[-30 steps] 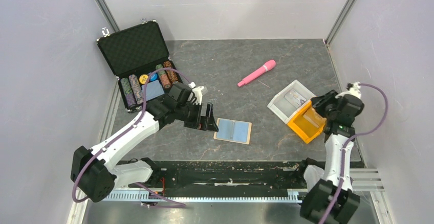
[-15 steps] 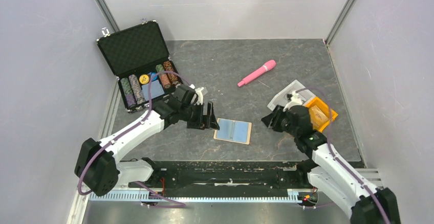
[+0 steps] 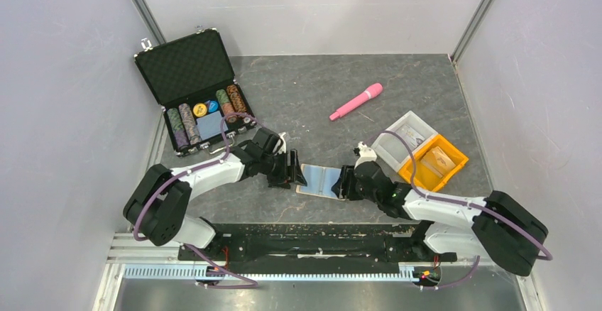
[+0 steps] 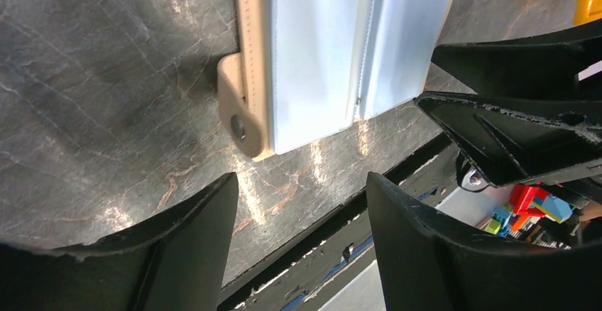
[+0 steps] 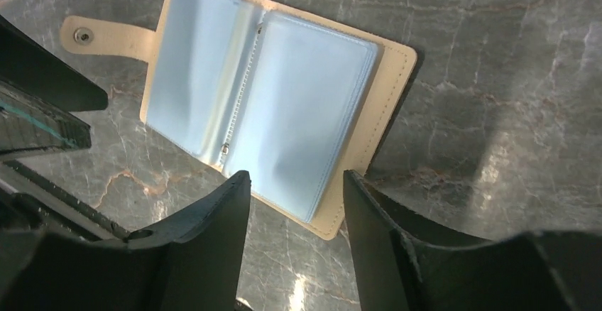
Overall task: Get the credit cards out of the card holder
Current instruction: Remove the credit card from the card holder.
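Observation:
The card holder (image 3: 323, 181) lies open and flat on the grey table, pale blue sleeves up, snap tab (image 4: 241, 112) towards my left gripper. It fills the top of the left wrist view (image 4: 319, 48) and the middle of the right wrist view (image 5: 277, 105). No credit card shows in its sleeves. A flat tan piece (image 3: 440, 157) lies in the orange bin; I cannot tell if it is a card. My left gripper (image 3: 291, 172) (image 4: 302, 183) is open and empty at the holder's left edge. My right gripper (image 3: 346, 182) (image 5: 294, 179) is open and empty at its right edge.
An open black poker-chip case (image 3: 195, 91) stands at the back left. A pink pen (image 3: 356, 101) lies behind the holder. A clear tray (image 3: 406, 137) and an orange bin (image 3: 454, 163) sit at the right. The table's front edge (image 3: 305, 219) is just below the holder.
My right arm has swung from the orange bin leftward and down to the holder's right edge. My left gripper has dropped closer to the holder's left edge.

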Tool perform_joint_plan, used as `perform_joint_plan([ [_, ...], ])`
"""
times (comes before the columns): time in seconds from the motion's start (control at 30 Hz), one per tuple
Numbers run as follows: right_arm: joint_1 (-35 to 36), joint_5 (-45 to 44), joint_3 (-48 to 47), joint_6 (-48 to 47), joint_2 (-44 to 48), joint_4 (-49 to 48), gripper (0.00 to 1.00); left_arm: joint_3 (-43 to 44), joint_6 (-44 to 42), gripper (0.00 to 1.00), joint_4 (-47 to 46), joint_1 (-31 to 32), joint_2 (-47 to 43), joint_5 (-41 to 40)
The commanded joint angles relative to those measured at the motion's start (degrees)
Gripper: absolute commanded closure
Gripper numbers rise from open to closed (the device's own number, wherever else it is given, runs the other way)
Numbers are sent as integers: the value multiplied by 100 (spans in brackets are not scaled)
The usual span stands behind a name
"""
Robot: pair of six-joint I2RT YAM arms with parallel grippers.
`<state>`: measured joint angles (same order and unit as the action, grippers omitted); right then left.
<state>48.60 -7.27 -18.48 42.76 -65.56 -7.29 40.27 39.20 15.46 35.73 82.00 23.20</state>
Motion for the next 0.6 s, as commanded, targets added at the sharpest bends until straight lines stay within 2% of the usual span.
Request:
perform_joint_plan([
  [0.0,213,-693,-411,51,-321,-224,45,-111,285,28,-554,-3,0,96],
  [0.17,351,-912,-589,-24,-700,-71,43,-220,308,28,-631,-4,-92,81],
  [0.33,370,-978,-726,-180,-1044,-47,53,-267,312,28,-676,-4,-90,97],
  [0.57,370,-1219,-850,-399,-1075,64,86,-328,327,29,-738,-11,-90,101],
])
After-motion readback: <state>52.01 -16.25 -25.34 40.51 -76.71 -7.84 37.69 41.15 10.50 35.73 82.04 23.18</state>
